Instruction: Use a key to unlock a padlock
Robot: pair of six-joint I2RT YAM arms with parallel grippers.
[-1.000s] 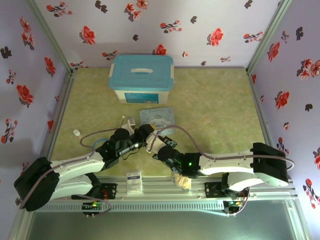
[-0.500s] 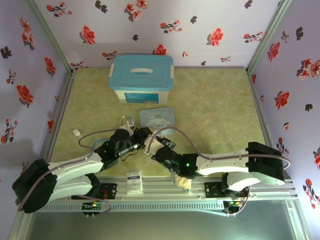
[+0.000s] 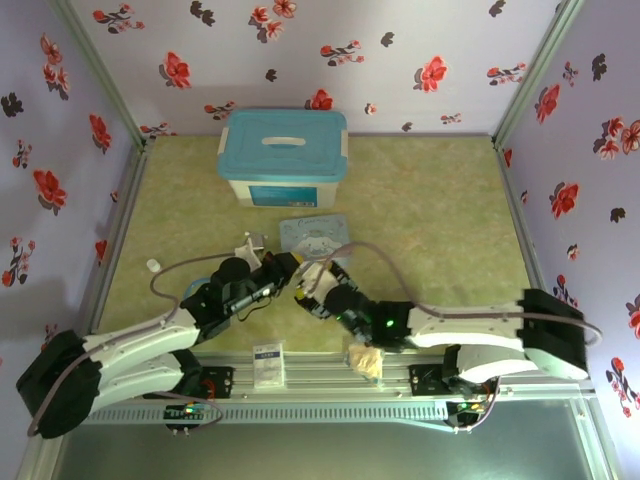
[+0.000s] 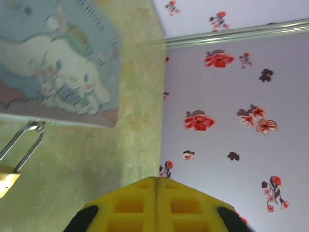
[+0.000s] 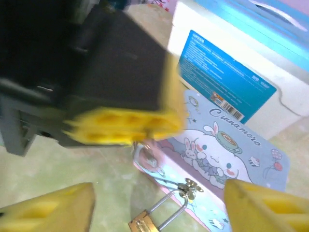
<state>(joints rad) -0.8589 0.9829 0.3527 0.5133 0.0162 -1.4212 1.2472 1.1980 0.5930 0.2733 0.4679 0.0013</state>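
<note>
The padlock (image 5: 142,224) lies just off the tin (image 5: 231,154), shackle toward it, framed by the wide-open right gripper (image 5: 159,200); left gripper (image 5: 123,126), clamped shut, hovers close by

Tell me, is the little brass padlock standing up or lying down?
Lying down: the padlock rests flat on the green table, right beside the cartoon tin.

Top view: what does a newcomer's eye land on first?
The red-flowered purple walls around the table, then the blue-lidded box at the far side. At mid-table the left gripper and right gripper come nearly tip to tip beside a cartoon tin. The right wrist view shows a small brass padlock lying next to the tin.
</note>
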